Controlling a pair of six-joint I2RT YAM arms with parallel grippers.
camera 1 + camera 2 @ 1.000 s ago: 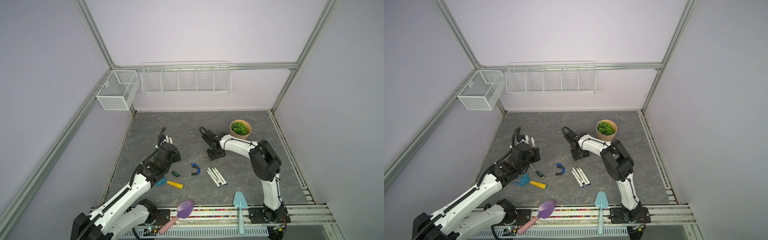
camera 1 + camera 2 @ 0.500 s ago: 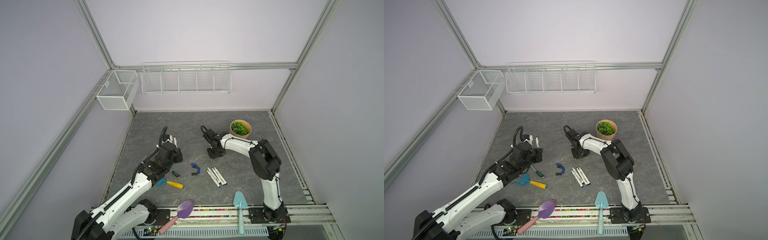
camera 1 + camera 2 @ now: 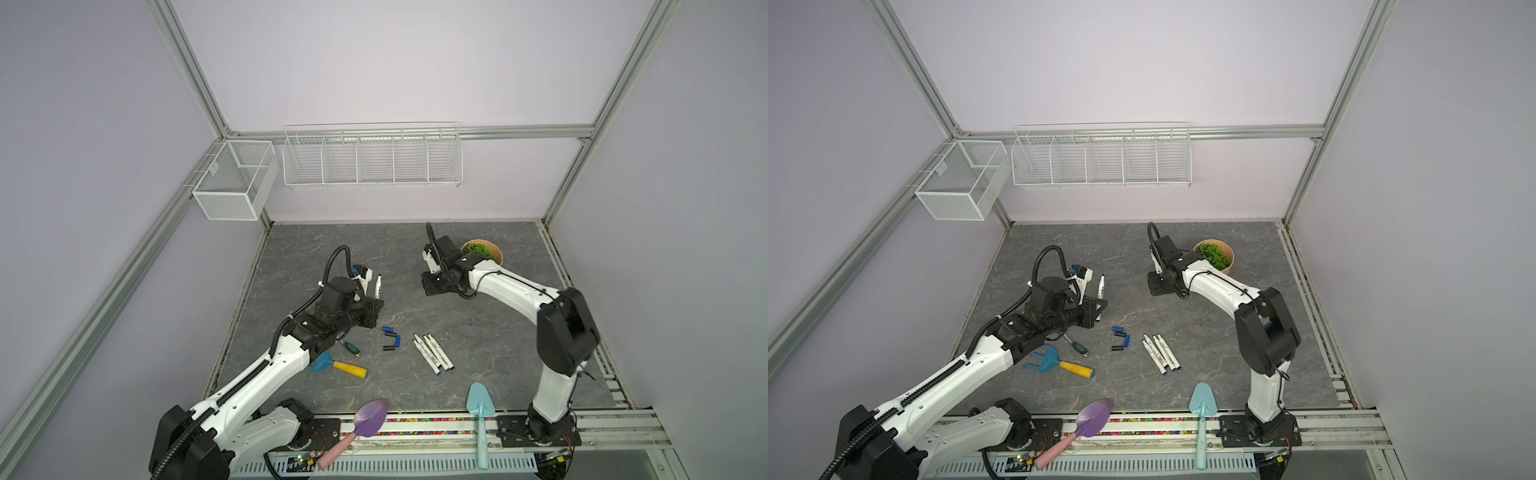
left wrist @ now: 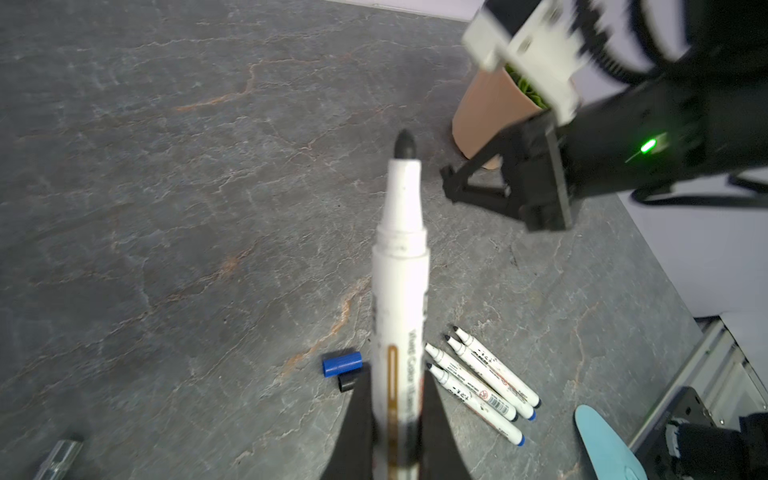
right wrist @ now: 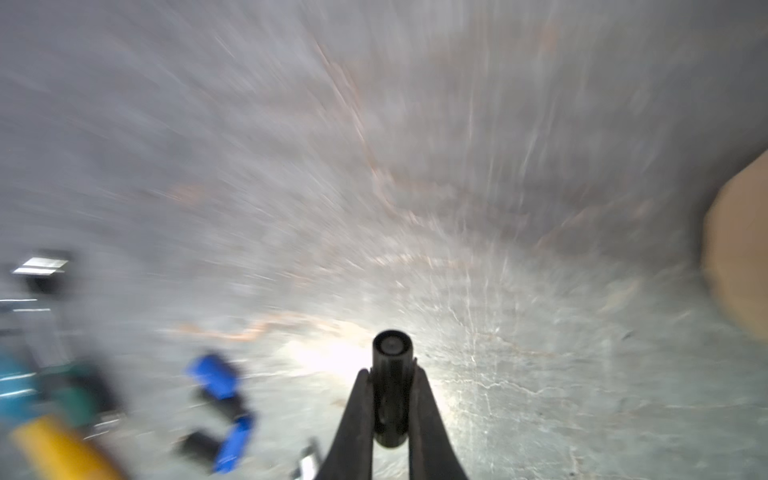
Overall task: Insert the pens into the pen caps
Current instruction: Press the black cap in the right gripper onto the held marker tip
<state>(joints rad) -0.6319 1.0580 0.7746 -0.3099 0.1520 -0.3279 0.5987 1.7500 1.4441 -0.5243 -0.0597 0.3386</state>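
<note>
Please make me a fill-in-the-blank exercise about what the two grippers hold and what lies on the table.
1. The left gripper is shut on a white pen that has no ___ on its tip.
2. The right gripper is shut on a ___ pen cap.
3. ___ more pens lie side by side on the table.
Missing words: cap; black; Four.
</note>
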